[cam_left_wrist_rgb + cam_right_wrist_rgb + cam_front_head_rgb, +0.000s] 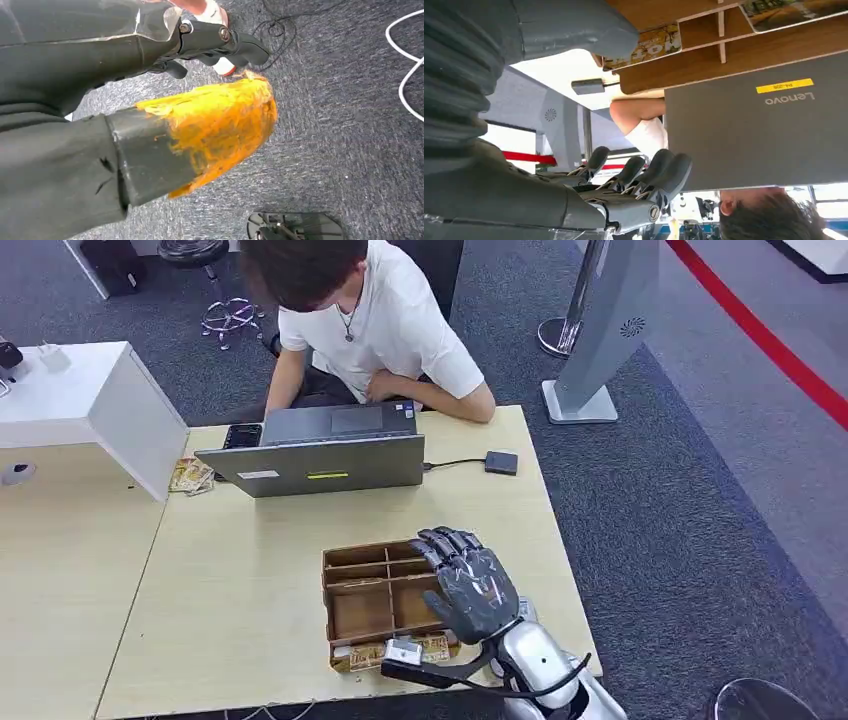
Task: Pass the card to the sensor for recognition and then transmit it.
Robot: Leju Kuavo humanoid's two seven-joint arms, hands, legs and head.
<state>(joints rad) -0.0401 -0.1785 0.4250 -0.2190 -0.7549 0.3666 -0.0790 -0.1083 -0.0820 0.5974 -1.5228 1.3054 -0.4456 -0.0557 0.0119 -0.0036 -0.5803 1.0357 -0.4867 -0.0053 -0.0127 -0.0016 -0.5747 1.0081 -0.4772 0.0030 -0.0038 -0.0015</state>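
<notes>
Pale wooden table (250,580), grey carpet (700,490)

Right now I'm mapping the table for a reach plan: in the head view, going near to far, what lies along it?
Cards → right hand → wooden tray → laptop → person.

The wooden tray (372,602) sat directly under the right hand's fingers (452,550). Cards (368,656) lay in its compartment behind them; the laptop (318,462) stood beyond the fingertips, the sensor (501,462) to its right.
</notes>
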